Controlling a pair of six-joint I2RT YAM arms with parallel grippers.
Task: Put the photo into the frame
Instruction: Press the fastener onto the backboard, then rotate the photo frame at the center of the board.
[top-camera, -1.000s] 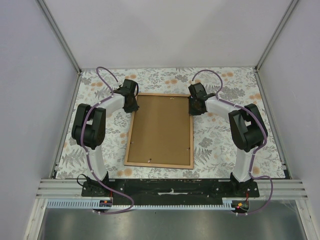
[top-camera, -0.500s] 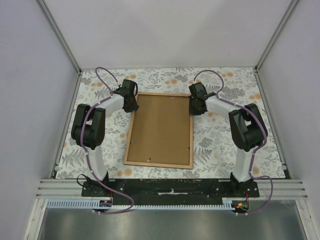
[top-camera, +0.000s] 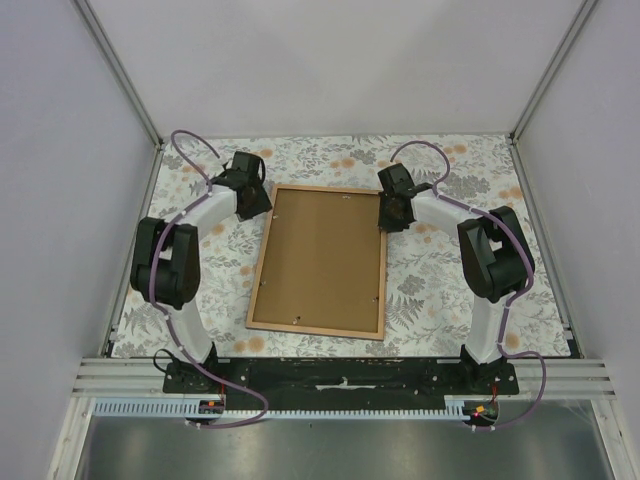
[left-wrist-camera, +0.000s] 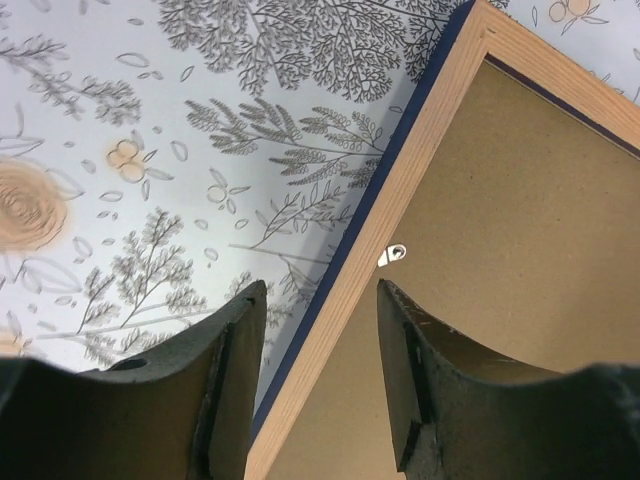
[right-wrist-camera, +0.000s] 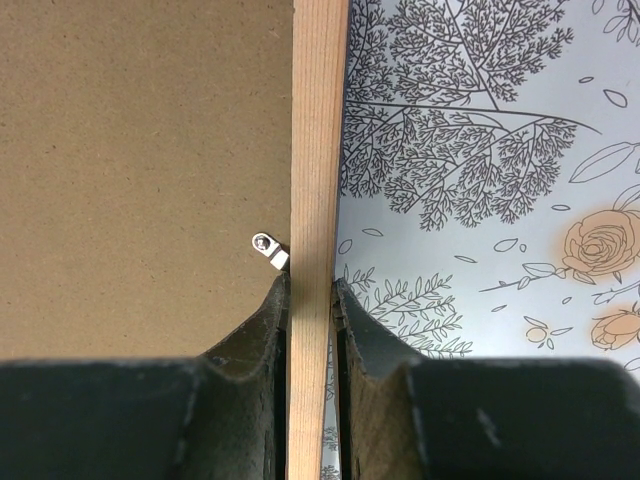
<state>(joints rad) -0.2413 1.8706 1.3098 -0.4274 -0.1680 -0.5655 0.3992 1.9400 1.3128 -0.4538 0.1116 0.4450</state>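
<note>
Right gripper (right-wrist-camera: 310, 290): jaws narrow, clamped on the frame (right-wrist-camera: 318, 120), one finger on each side of its right-hand rail, at the end of that rail nearer the far edge of the bench. A small metal tab (right-wrist-camera: 268, 247) sits on the inner side of the rail, just beside the inner finger. Left gripper (left-wrist-camera: 320, 290): jaws wide, holding nothing. In its wrist view the frame's left-hand rail (left-wrist-camera: 412, 170) runs diagonally under the gap. Whether either finger touches it cannot be told. From overhead, the left gripper (top-camera: 255, 200) stands just beside the frame's far left corner, and the right gripper (top-camera: 390, 212) is at the far right corner. The frame (top-camera: 316, 331) lies flat in the middle of the bench. Its long sides run from the near edge toward the far edge and are turned slightly off square. Its short near rail is close to the near edge. The light wood face is uppermost, and dark blue shows along the outer side of the left rail. A brown backing board (top-camera: 320, 260) fills the opening, and a second metal tab (left-wrist-camera: 394, 254) lies against the left rail. A floral cloth (top-camera: 440, 290) covers the bench on all sides of the frame.
</note>
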